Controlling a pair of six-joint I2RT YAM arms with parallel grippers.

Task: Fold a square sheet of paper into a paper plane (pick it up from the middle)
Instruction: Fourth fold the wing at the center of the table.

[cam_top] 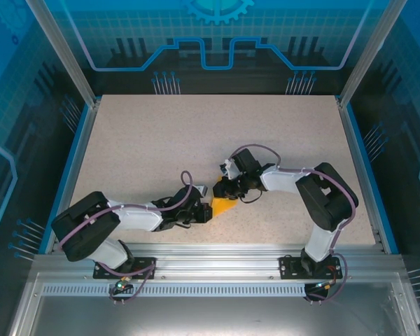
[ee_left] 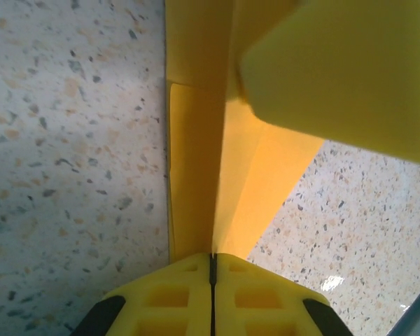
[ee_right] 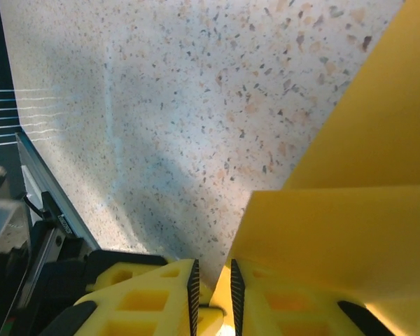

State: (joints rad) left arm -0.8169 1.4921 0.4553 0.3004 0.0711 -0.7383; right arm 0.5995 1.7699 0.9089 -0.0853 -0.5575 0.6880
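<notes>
Two arms meet at the lower centre of the top view, over the speckled counter (cam_top: pixel 196 140). The paper plane (cam_top: pixel 222 206) lies there as an orange-yellow pointed wedge between them.

I note that the left gripper (ee_left: pixel 212 262) has its fingers (ee_left: pixel 175 294) pressed fully together at the bottom centre of the left wrist frame. They pinch the raised centre crease of the paper, and flaps spread to either side of it.

The right gripper (ee_right: pixel 212 269) sits at the bottom of the right wrist frame. Its fingers (ee_right: pixel 154 294) stand a narrow slit apart. A paper edge runs into that slit from the upper right. I cannot tell whether it is pinched.
</notes>
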